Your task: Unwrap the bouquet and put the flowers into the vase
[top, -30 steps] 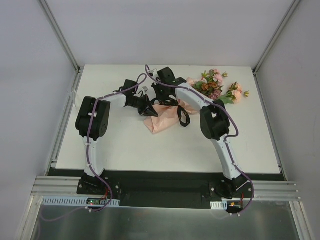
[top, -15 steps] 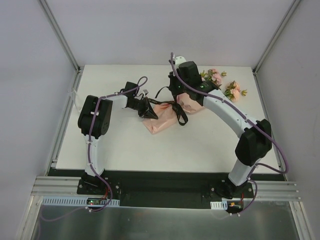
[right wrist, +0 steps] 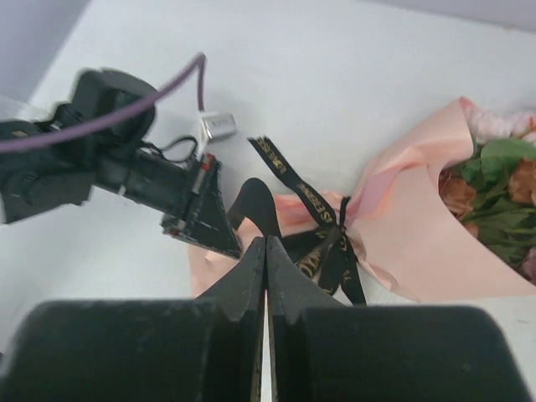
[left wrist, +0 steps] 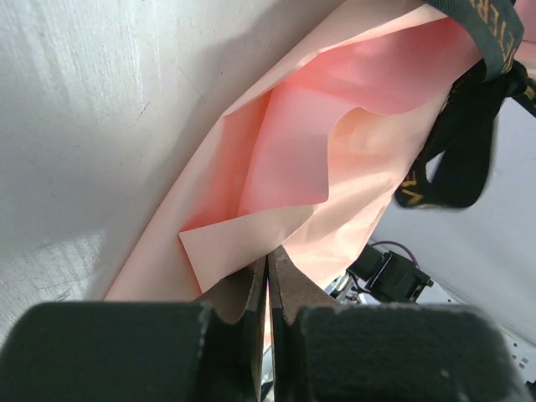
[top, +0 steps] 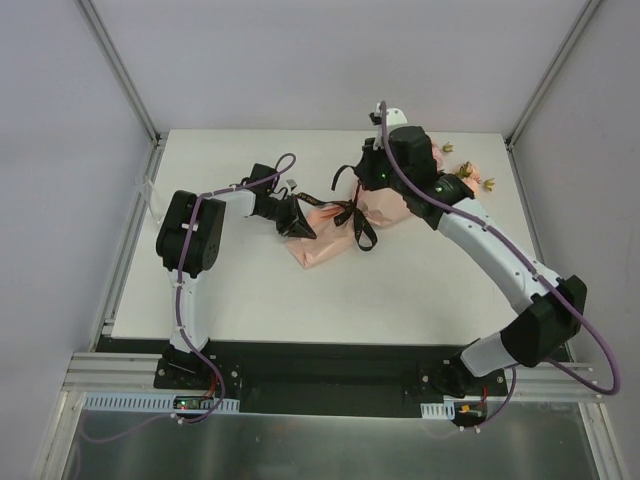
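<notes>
The white table (top: 400, 290) is seen from above, with both arm bases bolted at its near edge. The bouquet (top: 385, 208) is laid flat past the middle of the table. Its long line is set on a slant, from near left to far right. The stem end is turned to the near left, and the flowers (right wrist: 490, 188) are pointed at the far right corner.

At the stem end, the pink paper (left wrist: 310, 151) is spread loose and crumpled. A fold of it is pinched by the left gripper (left wrist: 268, 255), whose fingers are pressed together on it, low by the table. Farther along, the black ribbon (top: 358, 222) is tied around the thin waist of the bundle, with loops and tails left hanging. One tail is lifted up and caught by the right gripper (right wrist: 266, 243), whose fingers are squeezed together on it above the table.

In the top view the far end is partly hidden by the right arm (top: 480, 240), so only a few pink heads can be seen past it. The table is closed in by pale walls (top: 300, 60).
</notes>
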